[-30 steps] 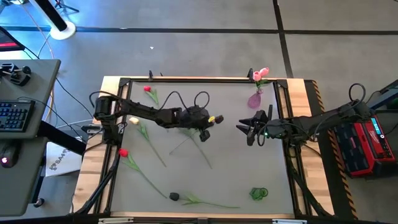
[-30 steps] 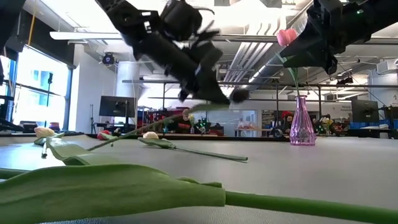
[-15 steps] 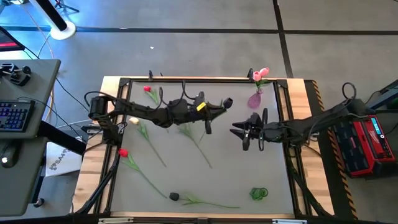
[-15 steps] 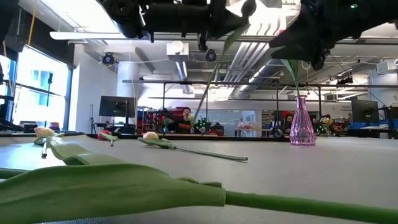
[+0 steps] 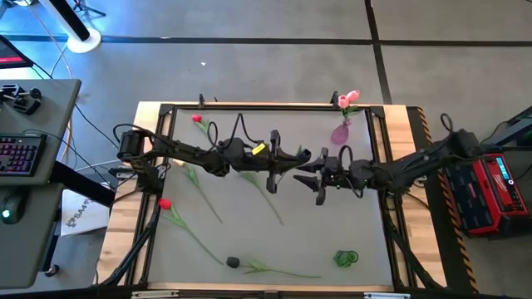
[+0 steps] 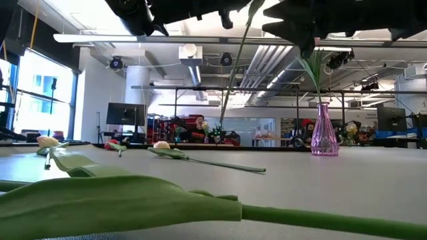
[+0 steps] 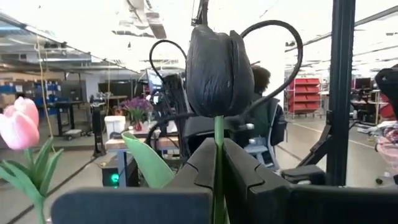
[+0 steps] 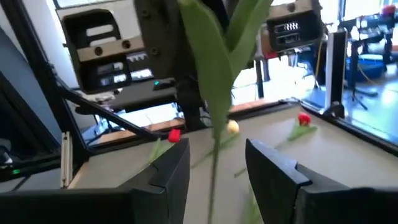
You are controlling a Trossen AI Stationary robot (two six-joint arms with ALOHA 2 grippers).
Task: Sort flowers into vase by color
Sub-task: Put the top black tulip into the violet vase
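Both arms have moved closer and now meet high over the counter's [image 5: 208, 249] middle. Left gripper [image 7: 217, 168] jaws pinch the black tulip's [image 7: 216, 62] stem, held upright. Only the right wrist view shows the right gripper's [image 8: 217, 171] spread jaws around the stem, not touching.

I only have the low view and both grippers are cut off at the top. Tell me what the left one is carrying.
Observer: The left gripper is shut on the stem of a black tulip, whose head stands upright above its fingers.
Operator: Report the right gripper.
Observer: The right gripper is open. A green stem and leaf, apparently the same tulip's, hang between its fingers without being pinched.
Operator: Give me their place over the table.
Observer: In the high view they face each other over the table's middle, in front of and to the left of the pink vase at the back edge.
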